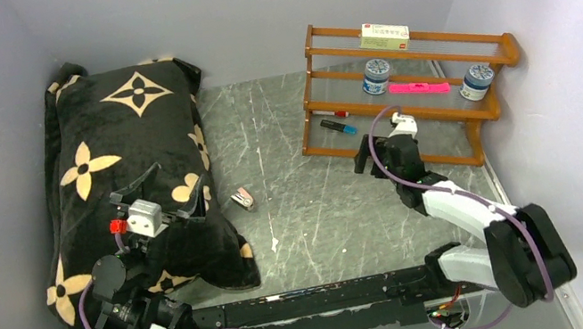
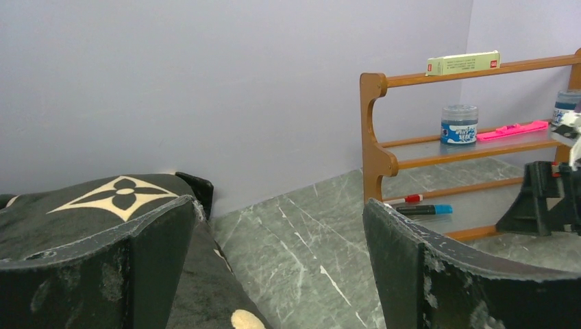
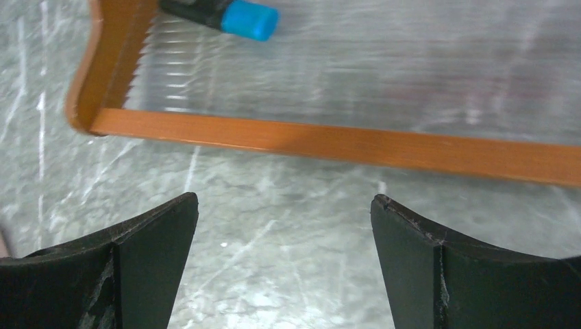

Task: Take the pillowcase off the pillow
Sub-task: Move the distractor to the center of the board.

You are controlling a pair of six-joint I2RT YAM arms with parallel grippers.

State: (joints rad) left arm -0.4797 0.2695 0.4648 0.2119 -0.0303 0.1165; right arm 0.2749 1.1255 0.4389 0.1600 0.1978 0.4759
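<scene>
The left hand (image 1: 155, 193) is positioned over the near part of the pillowcase (image 1: 105, 129). Most of the fabric lies beyond it. A small red-and-white object (image 1: 242, 198) lies on the worktop (image 1: 306, 216) to the right of this hand. The right hand (image 1: 365, 159) is at the near rail of the wooden rack (image 1: 326, 152). A blue-capped marker (image 1: 338, 126) lies just beyond it.

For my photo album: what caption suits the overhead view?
Open left gripper over the black flowered pillowcase; open right gripper beside a wooden rack.
</scene>
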